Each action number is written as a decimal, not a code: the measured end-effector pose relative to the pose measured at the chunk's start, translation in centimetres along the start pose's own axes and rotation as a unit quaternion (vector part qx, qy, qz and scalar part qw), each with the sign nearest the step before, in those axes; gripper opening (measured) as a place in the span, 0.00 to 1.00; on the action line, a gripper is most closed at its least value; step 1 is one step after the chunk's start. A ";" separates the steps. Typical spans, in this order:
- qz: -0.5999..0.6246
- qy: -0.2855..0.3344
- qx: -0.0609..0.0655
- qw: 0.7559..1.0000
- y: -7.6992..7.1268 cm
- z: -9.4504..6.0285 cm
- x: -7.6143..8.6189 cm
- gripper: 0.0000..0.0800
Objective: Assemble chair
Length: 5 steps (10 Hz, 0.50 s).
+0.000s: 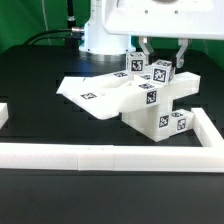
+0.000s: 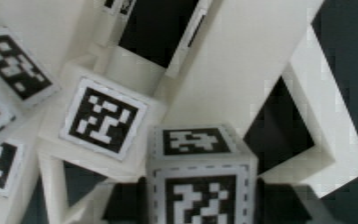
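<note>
The chair parts lie grouped mid-table in the exterior view: a flat white panel (image 1: 95, 93) tilts toward the exterior view's left, joined to chunky tagged blocks (image 1: 160, 120). On top of them stands a small tagged white block (image 1: 161, 72). My gripper (image 1: 162, 60) hangs straight over it, one dark finger on each side. In the wrist view the same block (image 2: 195, 142) fills the middle, with my gripper (image 2: 197, 205) straddling it and dark shapes close against both its sides. Whether the pads press on it does not show. Other tagged white parts (image 2: 101, 115) crowd around.
A long white border rail (image 1: 100, 156) runs along the front and turns up the exterior view's right side (image 1: 210, 130); a short piece (image 1: 4, 115) sits at the left edge. The arm's base (image 1: 100, 35) stands behind the parts on the black table.
</note>
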<state>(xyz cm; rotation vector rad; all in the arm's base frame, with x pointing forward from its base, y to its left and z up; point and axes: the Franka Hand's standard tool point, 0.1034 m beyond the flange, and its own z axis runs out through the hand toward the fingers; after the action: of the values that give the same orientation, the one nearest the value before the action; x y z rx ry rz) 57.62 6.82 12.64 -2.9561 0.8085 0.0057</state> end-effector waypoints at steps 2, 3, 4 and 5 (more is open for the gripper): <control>0.099 -0.002 0.001 0.995 -0.2 0.0 -0.4 0.35; 0.151 -0.002 0.004 0.989 -0.2 0.1 -0.7 0.35; 0.229 0.005 0.012 0.973 -0.3 0.1 -0.7 0.35; 0.301 0.014 0.018 0.953 -0.8 0.1 -0.7 0.35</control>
<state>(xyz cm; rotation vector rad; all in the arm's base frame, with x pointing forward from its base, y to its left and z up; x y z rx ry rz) 57.39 7.87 12.58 -2.5549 1.6497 -0.0155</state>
